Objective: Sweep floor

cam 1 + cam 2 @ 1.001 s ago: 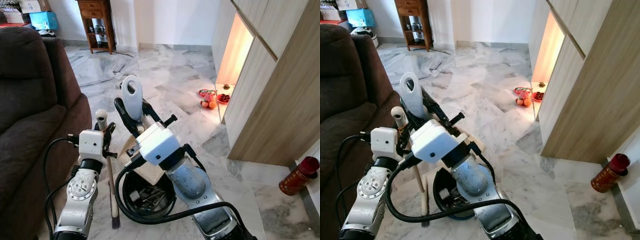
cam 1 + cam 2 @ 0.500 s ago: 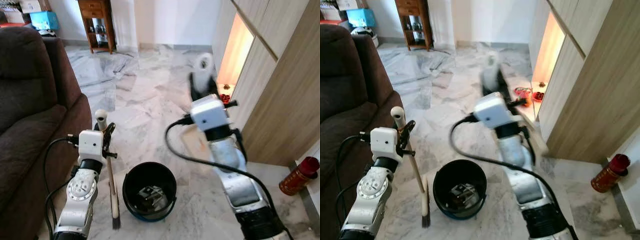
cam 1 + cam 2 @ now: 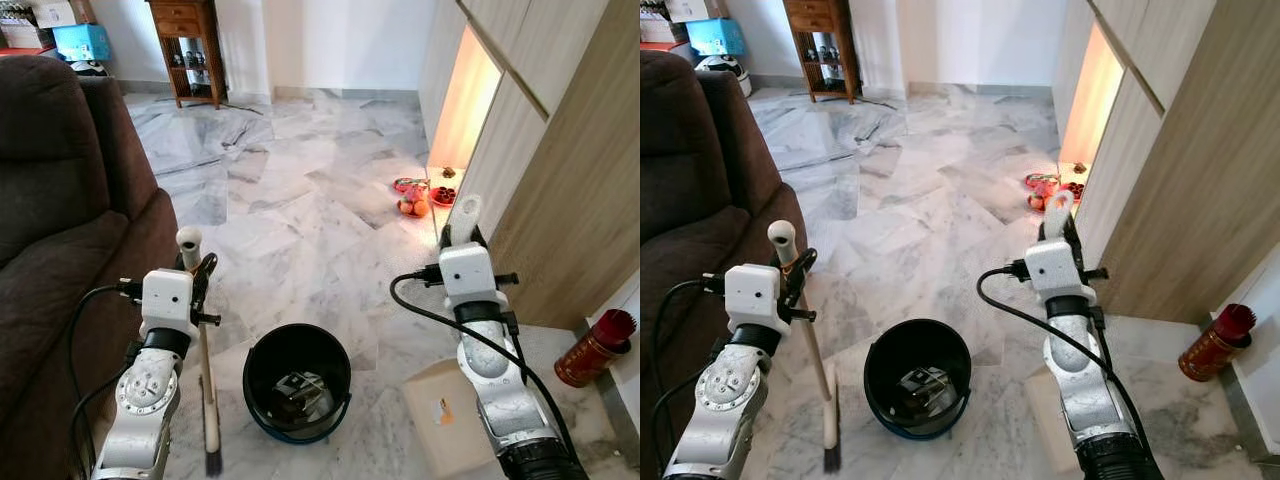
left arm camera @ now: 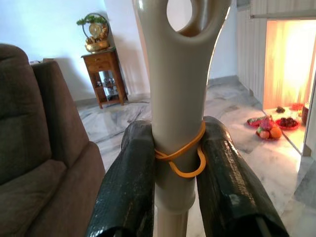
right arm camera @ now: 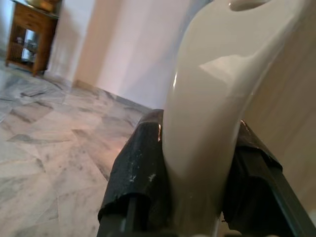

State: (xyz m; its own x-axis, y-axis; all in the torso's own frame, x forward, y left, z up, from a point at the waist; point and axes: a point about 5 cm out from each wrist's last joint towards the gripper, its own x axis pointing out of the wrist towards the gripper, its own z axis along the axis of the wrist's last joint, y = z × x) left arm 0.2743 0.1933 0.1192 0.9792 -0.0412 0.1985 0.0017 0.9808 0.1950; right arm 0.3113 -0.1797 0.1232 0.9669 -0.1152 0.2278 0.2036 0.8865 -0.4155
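While the black bucket (image 3: 297,381) is sitting on the marble floor (image 3: 300,200) right in front of the robot, both arms are busy holding tools either side of it. The left gripper (image 4: 178,163) is clamping its jaws around the broom handle (image 4: 178,98), right at a rubber band (image 4: 180,155) looped on the shaft, and the broom (image 3: 204,380) is hanging nearly upright just left of the bucket, its long axis running top to bottom with the bristles (image 3: 213,462) down by the floor. The right gripper (image 5: 197,163) is gripping the cream dustpan handle (image 5: 212,98) the same way, jaws tight on both sides, and the dustpan (image 3: 445,415) is resting flat on the floor to the right of the bucket, over toward the wooden cabinets (image 3: 560,180). So the broom is on the left arm's side and the pan on the right, with the bucket between them, and I'd guess any sweeping is going to push dirt from the broom side across toward the pan. Compared with a second ago it's a big change: the right arm was holding the pan tipped over the bucket, then swinging down and out, and now it's setting it down off to the right. The left arm and broom are barely shifting. The bucket is showing some dark scraps inside.
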